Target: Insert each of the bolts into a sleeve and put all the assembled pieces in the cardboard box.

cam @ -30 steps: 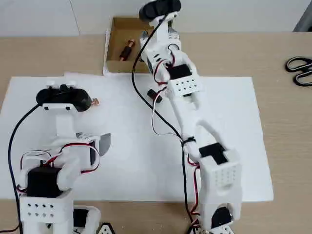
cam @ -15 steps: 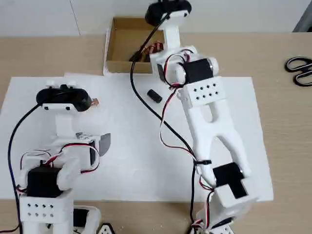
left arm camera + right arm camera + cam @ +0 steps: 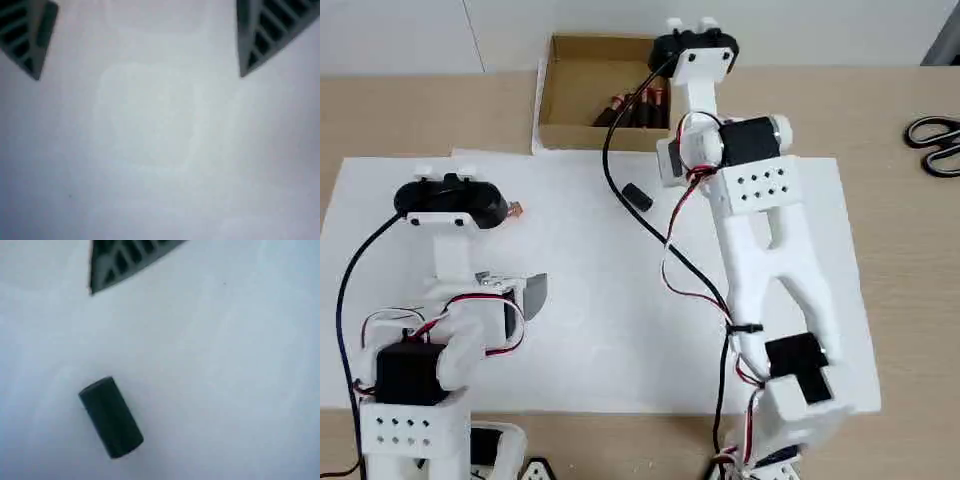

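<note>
The cardboard box point(image 3: 566, 92) stands at the table's far edge, with several copper bolts in dark sleeves point(image 3: 635, 108) lying in its right half. One black sleeve point(image 3: 638, 196) point(image 3: 111, 416) lies on the white sheet just in front of the box. A loose copper bolt point(image 3: 515, 210) rests beside the left arm's black wrist. My right gripper point(image 3: 667, 163) hangs over the sheet to the right of the sleeve, open, with one of its fingers point(image 3: 125, 262) showing and nothing held. My left gripper point(image 3: 523, 292) point(image 3: 140, 76) is open over bare paper.
A white paper sheet point(image 3: 590, 340) covers most of the wooden table. Black scissors point(image 3: 935, 145) lie at the far right edge. The right arm's black cable point(image 3: 620, 190) loops past the sleeve.
The right arm has swung right and drawn off the box, uncovering the pieces inside it. The left arm, the loose bolt and the sleeve have stayed put.
</note>
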Motion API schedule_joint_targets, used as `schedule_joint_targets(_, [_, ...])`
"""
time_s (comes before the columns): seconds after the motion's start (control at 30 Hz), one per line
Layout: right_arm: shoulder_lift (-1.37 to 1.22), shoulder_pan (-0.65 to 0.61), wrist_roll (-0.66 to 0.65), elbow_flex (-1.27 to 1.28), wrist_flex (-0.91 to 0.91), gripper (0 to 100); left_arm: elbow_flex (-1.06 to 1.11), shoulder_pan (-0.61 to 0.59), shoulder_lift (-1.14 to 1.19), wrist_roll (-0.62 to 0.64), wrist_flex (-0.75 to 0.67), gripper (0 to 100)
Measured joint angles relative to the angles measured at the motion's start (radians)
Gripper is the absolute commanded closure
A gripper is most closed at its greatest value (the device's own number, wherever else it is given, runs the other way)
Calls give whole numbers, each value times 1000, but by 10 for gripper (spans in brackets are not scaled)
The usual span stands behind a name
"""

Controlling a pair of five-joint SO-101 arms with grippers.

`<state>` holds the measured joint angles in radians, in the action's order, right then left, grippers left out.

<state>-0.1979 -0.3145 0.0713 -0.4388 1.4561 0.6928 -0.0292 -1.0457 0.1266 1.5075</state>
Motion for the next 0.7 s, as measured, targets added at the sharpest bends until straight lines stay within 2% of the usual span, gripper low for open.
schedule_joint_targets(0.3, [-213, -63, -226, 0, -48, 739, 0, 0, 0, 0, 0, 760])
schedule_joint_targets(0.7, [-331, -97, -244, 0, -239, 739, 0, 0, 0, 0, 0, 760])
